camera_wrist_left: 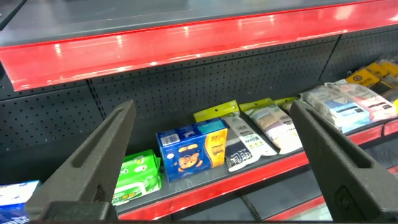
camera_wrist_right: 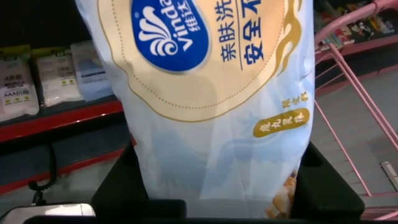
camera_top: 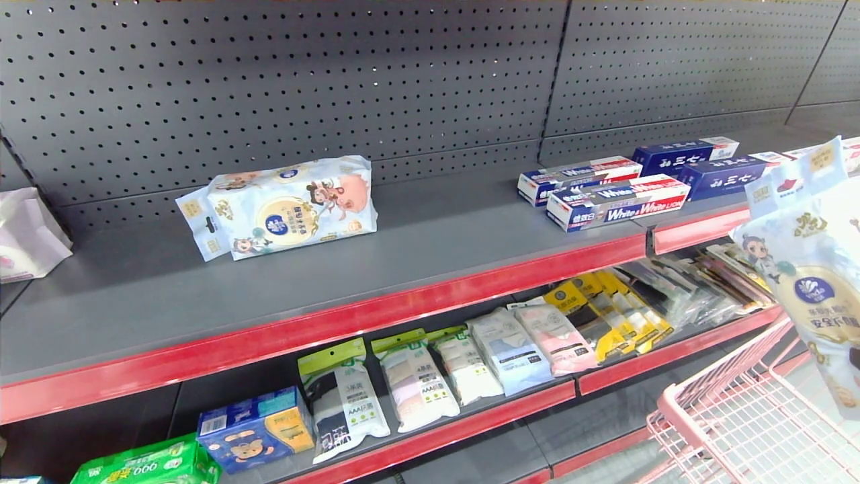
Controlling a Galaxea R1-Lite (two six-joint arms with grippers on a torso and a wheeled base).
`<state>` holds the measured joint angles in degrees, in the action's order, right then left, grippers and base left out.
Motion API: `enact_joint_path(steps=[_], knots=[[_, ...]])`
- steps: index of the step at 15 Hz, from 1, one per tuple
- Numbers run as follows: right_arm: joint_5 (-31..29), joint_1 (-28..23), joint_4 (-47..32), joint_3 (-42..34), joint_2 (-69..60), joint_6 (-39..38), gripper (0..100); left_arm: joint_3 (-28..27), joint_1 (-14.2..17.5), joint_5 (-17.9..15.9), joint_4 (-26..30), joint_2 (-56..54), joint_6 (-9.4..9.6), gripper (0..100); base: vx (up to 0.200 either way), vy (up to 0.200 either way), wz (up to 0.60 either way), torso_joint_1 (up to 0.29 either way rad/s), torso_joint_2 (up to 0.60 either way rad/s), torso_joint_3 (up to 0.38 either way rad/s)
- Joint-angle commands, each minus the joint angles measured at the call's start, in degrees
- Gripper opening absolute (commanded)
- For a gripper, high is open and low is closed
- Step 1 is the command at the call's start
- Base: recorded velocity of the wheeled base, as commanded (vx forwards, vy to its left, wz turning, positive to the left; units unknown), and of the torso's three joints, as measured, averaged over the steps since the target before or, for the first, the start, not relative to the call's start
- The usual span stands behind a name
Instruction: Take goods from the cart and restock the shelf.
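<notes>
A pale blue tissue pack (camera_top: 282, 205) with cartoon print lies on the grey upper shelf (camera_top: 168, 296), left of centre. A second tissue pack (camera_top: 809, 282) of the same kind hangs upright at the far right, above the pink cart (camera_top: 732, 417). In the right wrist view my right gripper (camera_wrist_right: 221, 171) is shut on the lower part of this pack (camera_wrist_right: 211, 93), one black finger (camera_wrist_right: 124, 186) on each side. My left gripper (camera_wrist_left: 211, 168) stands open with nothing between its fingers (camera_wrist_left: 93, 165), facing the lower shelf (camera_wrist_left: 205, 183).
Toothpaste boxes (camera_top: 608, 195) lie on the upper shelf's right part. The lower shelf holds a blue box (camera_top: 255, 430), a green pack (camera_top: 144, 464) and bagged goods (camera_top: 510, 349). A white bag (camera_top: 27, 232) sits at the far left. The upper shelf is bare between the tissue pack and the toothpaste.
</notes>
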<state>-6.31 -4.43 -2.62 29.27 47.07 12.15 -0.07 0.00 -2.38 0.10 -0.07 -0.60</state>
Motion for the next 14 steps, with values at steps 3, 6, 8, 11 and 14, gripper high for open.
enact_joint_path(steps=[3,6,8,11,14], knots=[[0.3,-0.1,-0.2,-0.3,-2.3,2.5,0,0.0,0.0,0.0,0.0,0.1,-0.02,100,0.0,0.0,0.0,0.0,0.0,0.0],[0.3,-0.1,-0.3,-1.1,-2.9,3.1,0,0.0,0.0,0.0,0.0,0.1,-0.02,100,0.0,0.0,0.0,0.0,0.0,0.0],[0.3,0.0,0.0,-1.1,-3.2,3.1,0,0.0,0.0,0.0,0.0,0.1,-0.02,100,0.0,0.0,0.0,0.0,0.0,0.0],[0.3,0.0,0.1,-1.6,-4.0,3.1,0,0.0,0.0,0.0,0.0,0.1,-0.02,100,0.0,0.0,0.0,0.0,0.0,0.0],[0.3,0.0,0.1,-2.0,-4.4,3.2,0,0.0,0.0,0.0,0.0,0.1,-0.02,100,0.0,0.0,0.0,0.128,-0.28,-0.162]])
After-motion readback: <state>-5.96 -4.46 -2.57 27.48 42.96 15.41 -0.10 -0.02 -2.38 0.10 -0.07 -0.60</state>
